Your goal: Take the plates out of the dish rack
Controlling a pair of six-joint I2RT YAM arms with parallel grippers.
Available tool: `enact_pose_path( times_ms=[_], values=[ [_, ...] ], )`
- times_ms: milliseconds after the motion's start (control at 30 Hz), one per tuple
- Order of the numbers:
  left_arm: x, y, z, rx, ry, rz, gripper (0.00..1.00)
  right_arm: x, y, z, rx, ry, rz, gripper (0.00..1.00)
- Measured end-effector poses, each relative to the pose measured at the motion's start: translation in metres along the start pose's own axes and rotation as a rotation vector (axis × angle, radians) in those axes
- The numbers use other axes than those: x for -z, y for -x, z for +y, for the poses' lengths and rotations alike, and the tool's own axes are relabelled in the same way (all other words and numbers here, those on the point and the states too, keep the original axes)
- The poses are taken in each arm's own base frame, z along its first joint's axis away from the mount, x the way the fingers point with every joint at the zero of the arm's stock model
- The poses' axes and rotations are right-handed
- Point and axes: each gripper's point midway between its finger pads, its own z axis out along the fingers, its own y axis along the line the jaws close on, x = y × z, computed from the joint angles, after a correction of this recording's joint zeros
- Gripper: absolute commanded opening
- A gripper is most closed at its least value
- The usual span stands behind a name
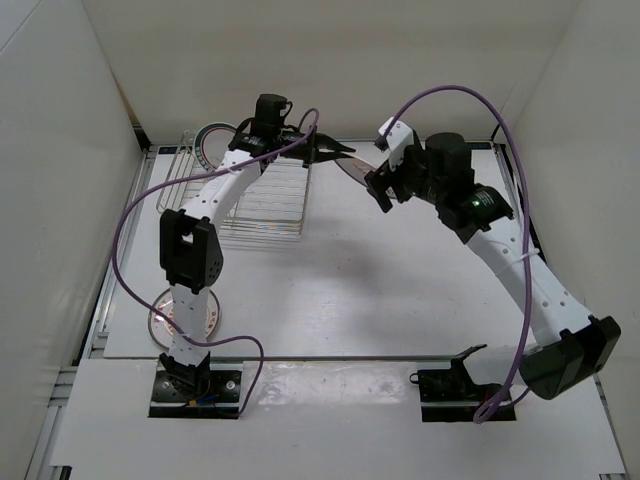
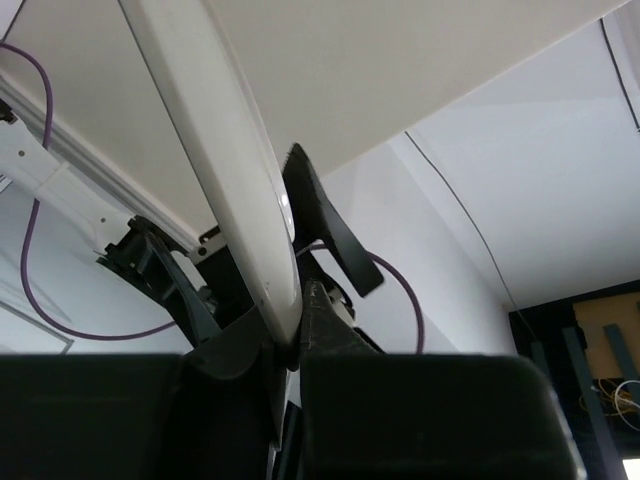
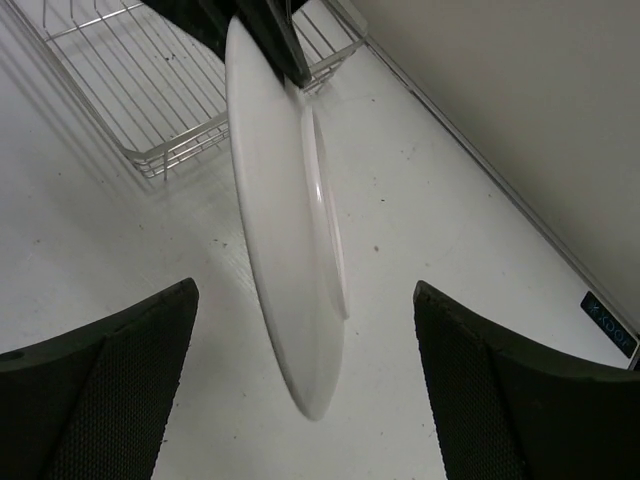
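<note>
As left claw (image 1: 332, 153) grips it, plate (image 3: 285, 250) upright, edge-on

Top external: fixed, high behind the arm bases (image 1: 195, 385), tilted down and forward. Wide and far; it takes in the whole worktop (image 1: 400, 290), with the dish rack (image 1: 265, 200) far left.
Left wrist: sits right on the left gripper (image 2: 290, 345), aimed up along its fingers (image 2: 400, 420). Very close; plate (image 2: 225, 170) edge-on mid-frame, walls (image 2: 450, 60) behind.
Right wrist: behind the right gripper (image 3: 305, 300), aimed down past its fingers (image 3: 100, 380) at the worktop. Close; same plate edge-on, dish rack corner top left.
Overlap: plate in all three views; dish rack and worktop in top external plus right wrist.
</note>
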Motion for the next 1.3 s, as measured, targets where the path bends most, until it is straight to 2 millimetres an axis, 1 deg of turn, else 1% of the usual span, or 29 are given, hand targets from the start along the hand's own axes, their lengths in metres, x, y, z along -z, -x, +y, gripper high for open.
enact_pose_path(
  times_ms=[33, 67, 133, 167, 267, 300, 367, 400, 433, 500, 567, 633, 667, 700, 733, 767, 800, 833, 900, 933, 1000, 1033, 1067, 1167, 1233, 1300],
  values=[
    [-0.001, 0.000, 0.000, -0.005, 0.000, 0.001, 0.05, -0.004, 0.003, -0.001, 0.008, 0.002, -0.003, 0.87],
    [-0.003, -0.001, 0.001, -0.009, 0.001, 0.004, 0.05, -0.007, 0.007, -0.003, 0.014, 0.003, -0.005, 0.81],
    [-0.006, -0.003, 0.002, -0.017, 0.005, 0.010, 0.05, -0.015, 0.012, -0.006, 0.027, 0.003, -0.008, 0.76],
    [-0.007, -0.005, 0.002, -0.024, 0.005, 0.013, 0.05, -0.019, 0.014, -0.008, 0.028, 0.003, -0.007, 0.66],
    [-0.011, -0.007, 0.002, -0.042, 0.003, 0.018, 0.06, -0.031, 0.017, -0.011, 0.022, 0.011, 0.013, 0.50],
    [-0.012, -0.006, 0.001, -0.046, -0.003, 0.009, 0.06, -0.034, 0.016, -0.010, 0.020, 0.023, 0.021, 0.35],
    [-0.013, -0.003, -0.003, -0.058, -0.020, -0.014, 0.06, -0.039, 0.014, -0.005, 0.020, 0.045, 0.044, 0.22],
    [-0.012, -0.001, -0.003, -0.052, -0.022, -0.019, 0.07, -0.041, 0.015, -0.003, 0.026, 0.052, 0.047, 0.05],
    [-0.012, 0.002, -0.005, -0.029, -0.028, -0.032, 0.09, -0.042, 0.014, -0.007, 0.044, 0.035, 0.056, 0.00],
    [-0.015, 0.009, -0.006, 0.013, -0.036, -0.061, 0.12, -0.044, 0.009, -0.011, 0.055, 0.010, 0.079, 0.00],
    [-0.016, 0.014, -0.003, 0.028, -0.037, -0.065, 0.24, -0.044, 0.004, -0.010, 0.037, 0.016, 0.101, 0.00],
    [-0.018, 0.015, -0.002, -0.006, -0.047, -0.054, 0.43, -0.042, 0.003, -0.009, 0.005, 0.022, 0.114, 0.00],
    [-0.018, 0.015, -0.002, -0.042, -0.056, -0.047, 0.65, -0.041, 0.004, -0.007, -0.036, 0.030, 0.120, 0.00],
    [-0.019, 0.014, -0.007, -0.100, -0.081, -0.044, 0.79, -0.039, 0.005, -0.007, -0.072, 0.031, 0.122, 0.00],
    [-0.018, 0.013, -0.008, -0.129, -0.090, -0.041, 0.85, -0.037, 0.009, -0.007, -0.109, 0.033, 0.114, 0.00],
    [-0.017, 0.012, -0.012, -0.158, -0.102, -0.038, 0.87, -0.035, 0.013, -0.007, -0.149, 0.037, 0.105, 0.00],
    [-0.016, 0.010, -0.017, -0.189, -0.116, -0.033, 0.98, -0.033, 0.018, -0.006, -0.190, 0.040, 0.094, 0.00],
    [-0.013, 0.008, -0.021, -0.216, -0.127, -0.029, 1.00, -0.031, 0.019, -0.006, -0.229, 0.035, 0.089, 0.00],
    [-0.005, 0.005, -0.030, -0.241, -0.144, -0.031, 1.00, -0.028, 0.019, -0.004, -0.323, 0.037, 0.083, 0.00],
    [0.001, 0.005, -0.035, -0.250, -0.155, -0.036, 1.00, -0.027, 0.015, -0.001, -0.366, 0.041, 0.079, 0.00],
    [0.017, 0.008, -0.042, -0.250, -0.168, -0.049, 1.00, -0.022, 0.001, 0.011, -0.454, 0.060, 0.098, 0.00],
    [0.028, 0.013, -0.045, -0.231, -0.176, -0.068, 1.00, -0.019, -0.008, 0.019, -0.498, 0.078, 0.102, 0.00],
    [0.040, 0.020, -0.048, -0.200, -0.185, -0.092, 1.00, -0.015, -0.022, 0.031, -0.543, 0.103, 0.130, 0.00],
    [0.089, 0.046, -0.053, -0.113, -0.218, -0.191, 1.00, -0.009, -0.062, 0.065, -0.669, 0.180, 0.219, 0.00],
    [0.119, 0.060, -0.049, -0.086, -0.226, -0.268, 1.00, -0.012, -0.087, 0.082, -0.724, 0.224, 0.281, 0.00],
    [0.145, 0.068, -0.041, -0.094, -0.219, -0.349, 1.00, -0.018, -0.108, 0.093, -0.769, 0.259, 0.329, 0.00]
  ],
)
